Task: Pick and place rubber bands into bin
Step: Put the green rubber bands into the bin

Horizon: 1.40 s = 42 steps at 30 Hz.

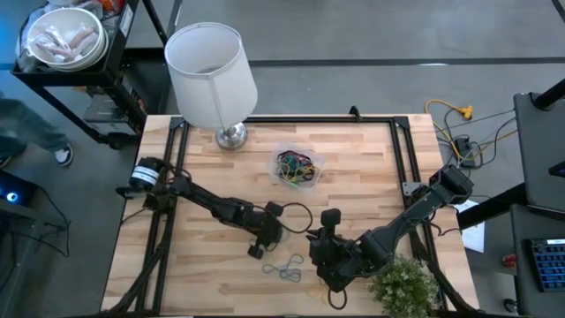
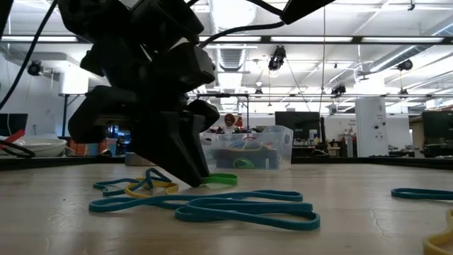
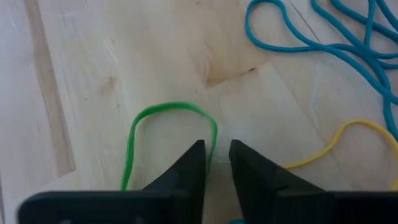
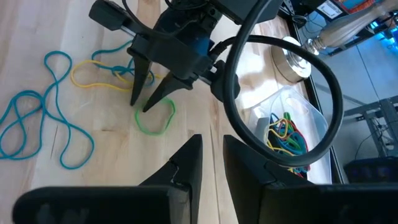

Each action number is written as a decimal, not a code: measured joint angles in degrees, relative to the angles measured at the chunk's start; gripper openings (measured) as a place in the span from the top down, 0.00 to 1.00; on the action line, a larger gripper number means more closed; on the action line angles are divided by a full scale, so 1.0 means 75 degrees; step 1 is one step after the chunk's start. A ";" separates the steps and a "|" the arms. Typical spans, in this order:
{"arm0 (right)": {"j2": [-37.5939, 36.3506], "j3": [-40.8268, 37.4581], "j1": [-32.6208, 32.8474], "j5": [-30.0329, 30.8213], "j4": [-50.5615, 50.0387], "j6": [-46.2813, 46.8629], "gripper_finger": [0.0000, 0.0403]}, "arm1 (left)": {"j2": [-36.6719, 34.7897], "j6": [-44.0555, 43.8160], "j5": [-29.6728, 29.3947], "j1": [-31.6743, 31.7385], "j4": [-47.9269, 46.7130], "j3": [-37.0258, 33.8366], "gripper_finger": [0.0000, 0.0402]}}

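Observation:
Loose rubber bands lie flat on the wooden table near its near edge: a green loop (image 3: 168, 109) (image 4: 155, 119) (image 2: 223, 179), blue ones (image 1: 282, 268) (image 2: 241, 207) (image 4: 37, 118) and a yellow one (image 3: 354, 134) (image 2: 148, 188). My left gripper (image 1: 263, 247) (image 3: 216, 152) (image 4: 138, 107) points down at the table, open by a narrow gap. Its fingertips stand on either side of one side strand of the green loop (image 3: 214, 132). My right gripper (image 1: 320, 261) (image 4: 212, 149) hovers just right of it, open a little, holding nothing. The clear bin (image 1: 296, 168) (image 2: 248, 149) (image 4: 292, 124) sits mid-table and holds several bands.
A lamp with a white shade (image 1: 210, 62) stands on its metal base (image 1: 231, 135) at the far edge, left of the bin. A green plant (image 1: 404, 283) sits at the near right corner. A black cable loop (image 4: 280, 106) hangs off the left arm. Another blue band (image 2: 421, 193) lies farther right.

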 joint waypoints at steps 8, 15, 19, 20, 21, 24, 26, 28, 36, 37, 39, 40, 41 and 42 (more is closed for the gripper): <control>0.0000 -0.0002 0.0000 0.0000 -0.0002 0.0000 0.85 | 0.0000 0.0263 -0.0394 -0.0024 -0.0058 -0.0001 0.99; -0.0002 -0.0003 -0.0001 0.0002 -0.0013 0.0000 0.85 | -0.0234 0.0488 -0.1175 -0.0086 -0.0291 0.0038 1.00; -0.0003 -0.0003 -0.0002 0.0003 -0.0073 0.0000 0.85 | -0.0572 0.0486 -0.1723 -0.0170 -0.0667 0.0135 1.00; -0.0003 -0.0003 -0.0001 0.0003 -0.0078 0.0007 0.85 | -0.0638 0.0488 -0.1838 -0.0181 -0.0737 0.0177 1.00; -0.0003 -0.0003 -0.0003 0.0003 -0.0082 0.0032 0.85 | -0.0731 0.0488 -0.1890 -0.0181 -0.0786 0.0198 1.00; -0.0006 -0.0003 0.0000 0.0006 -0.0136 0.0032 0.85 | -0.0974 0.0587 -0.2022 -0.0178 -0.0919 0.0189 1.00; -0.0006 -0.0003 -0.0003 0.0006 -0.0142 0.0032 0.85 | -0.1156 0.0708 -0.2186 -0.0175 -0.0982 0.0189 1.00; -0.0006 -0.0003 -0.0003 0.0006 -0.0147 0.0032 0.85 | -0.1312 0.0872 -0.2453 -0.0149 -0.0978 0.0195 1.00; -0.0006 -0.0006 -0.0003 0.0006 -0.0154 0.0032 0.85 | -0.1787 0.1827 -0.3627 0.0157 -0.0961 0.0286 1.00; -0.0006 -0.0006 -0.0003 0.0006 -0.0156 0.0032 0.85 | -0.1827 0.2004 -0.3715 0.0226 -0.0957 0.0289 1.00; -0.0006 -0.0006 -0.0003 0.0006 -0.0156 0.0032 0.85 | -0.1839 0.2441 -0.3836 0.0403 -0.0811 0.0303 1.00; -0.0007 -0.0006 -0.0003 0.0006 -0.0156 0.0032 0.85 | -0.1837 0.2631 -0.3931 0.0496 -0.0637 0.0303 1.00; -0.0006 -0.0006 -0.0003 0.0006 -0.0159 0.0029 0.85 | -0.1836 0.2796 -0.3996 0.0606 -0.0474 0.0303 1.00; -0.0006 -0.0006 -0.0003 0.0006 -0.0159 0.0032 0.85 | -0.1836 0.2949 -0.4018 0.0726 -0.0286 0.0303 1.00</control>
